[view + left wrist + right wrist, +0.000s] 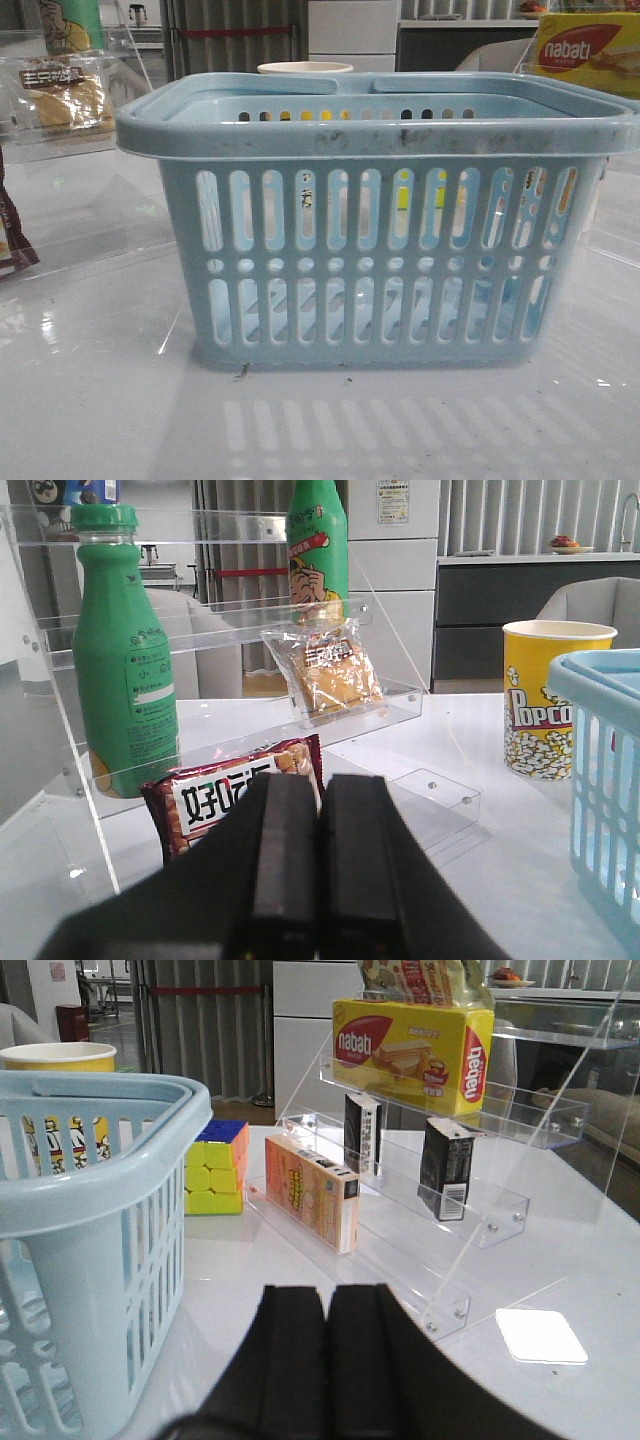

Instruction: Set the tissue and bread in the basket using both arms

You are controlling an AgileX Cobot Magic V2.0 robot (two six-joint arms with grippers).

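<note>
The light-blue basket (380, 130) stands in the middle of the table, close to the front camera. It also shows in the left wrist view (600, 685) and the right wrist view (95, 1125). The bread (330, 672), in a clear wrapper with a black label, leans on a clear shelf beyond my left gripper (320, 785); it also shows in the front view (65, 95). Two small blackish packs, one nearer (447, 1168) and one farther (363, 1132), stand on a clear shelf beyond my right gripper (327, 1295); I cannot tell which is the tissue. Both grippers are shut and empty, and hidden from the front view.
On the left shelf stand two green bottles (122, 650), with a red snack packet (225, 795) just ahead of the left fingers. A popcorn cup (550, 695) stands beside the basket. The right shelf holds a nabati box (410, 1045) and an orange carton (310, 1190); a puzzle cube (215, 1165) stands nearby.
</note>
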